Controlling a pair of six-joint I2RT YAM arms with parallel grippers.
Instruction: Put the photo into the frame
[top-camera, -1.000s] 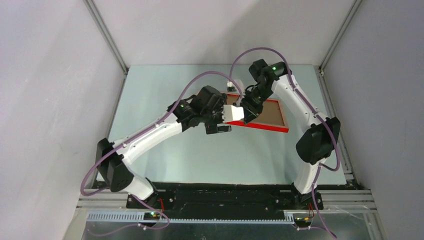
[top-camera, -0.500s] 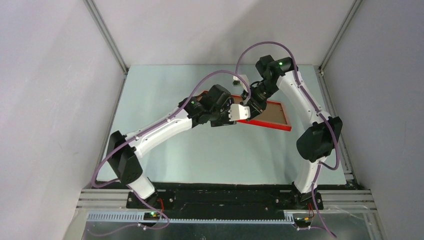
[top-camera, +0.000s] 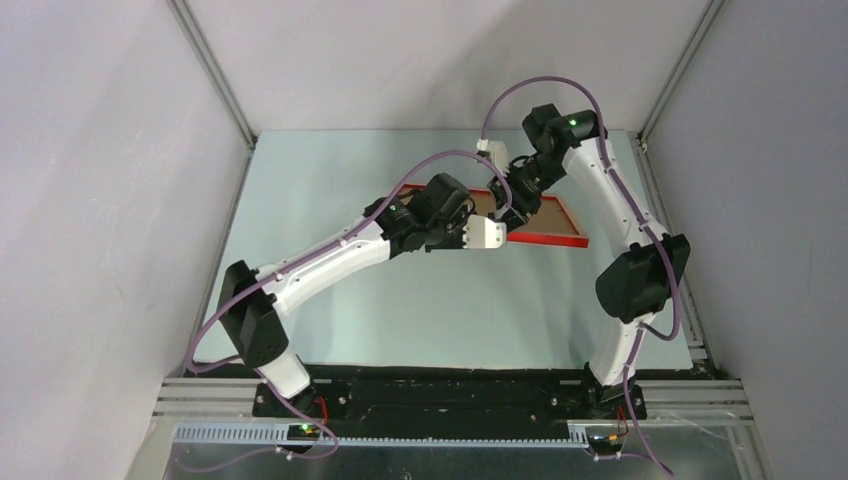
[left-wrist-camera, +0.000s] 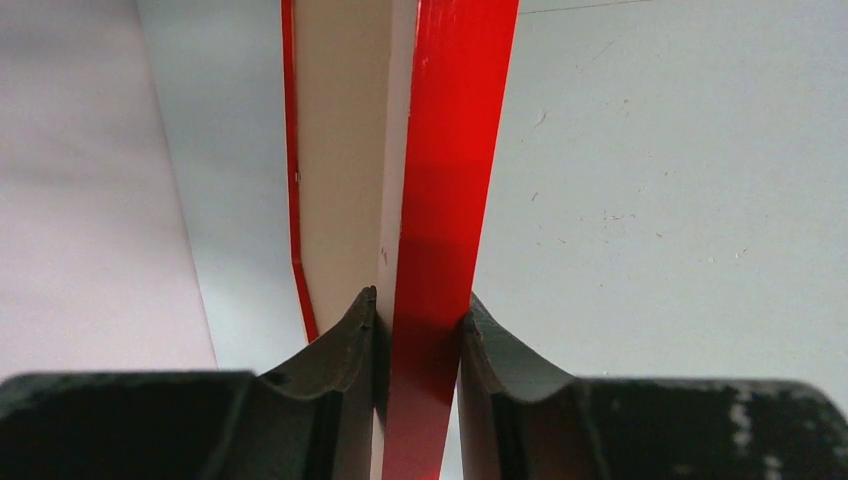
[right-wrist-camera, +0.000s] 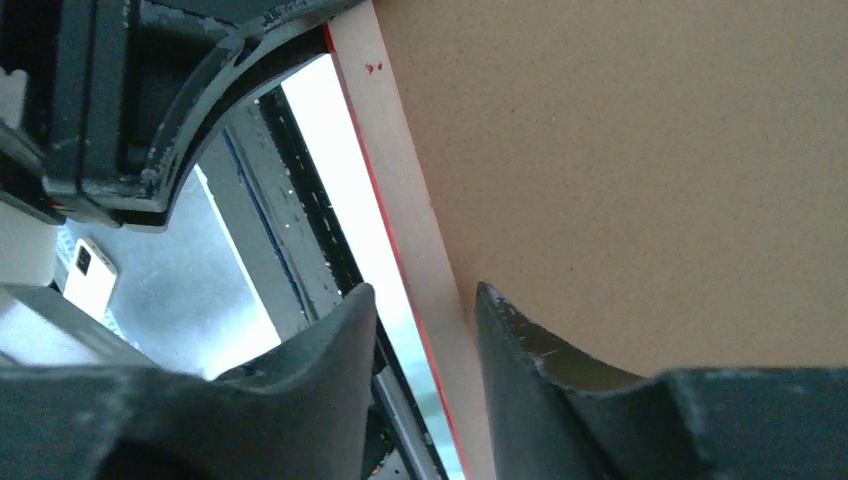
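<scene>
The frame (top-camera: 550, 239) is held up above the back right of the table, red front edge toward me, with a plain brown backing board (top-camera: 553, 215) in it. My left gripper (top-camera: 503, 234) is shut on the frame's near left rail. In the left wrist view both fingers press the red rail (left-wrist-camera: 445, 200) at the gripper (left-wrist-camera: 420, 310). My right gripper (top-camera: 503, 197) is at the frame's front edge, right of my left gripper. Its jaws (right-wrist-camera: 425, 300) stand open astride the pale wood rail (right-wrist-camera: 395, 190), with a gap on one side, next to the backing board (right-wrist-camera: 620, 150). The photo is hidden.
The left arm's gripper body (right-wrist-camera: 130, 100) sits close to my right gripper. Grey walls with aluminium posts (top-camera: 215, 75) close off the pale green table (top-camera: 330, 290) on three sides. The black base rail (top-camera: 450, 395) runs along the near edge.
My left gripper moved right to the frame and closed on its red rail. My right gripper opened around the rail it was gripping. The frame shifted slightly right and back.
</scene>
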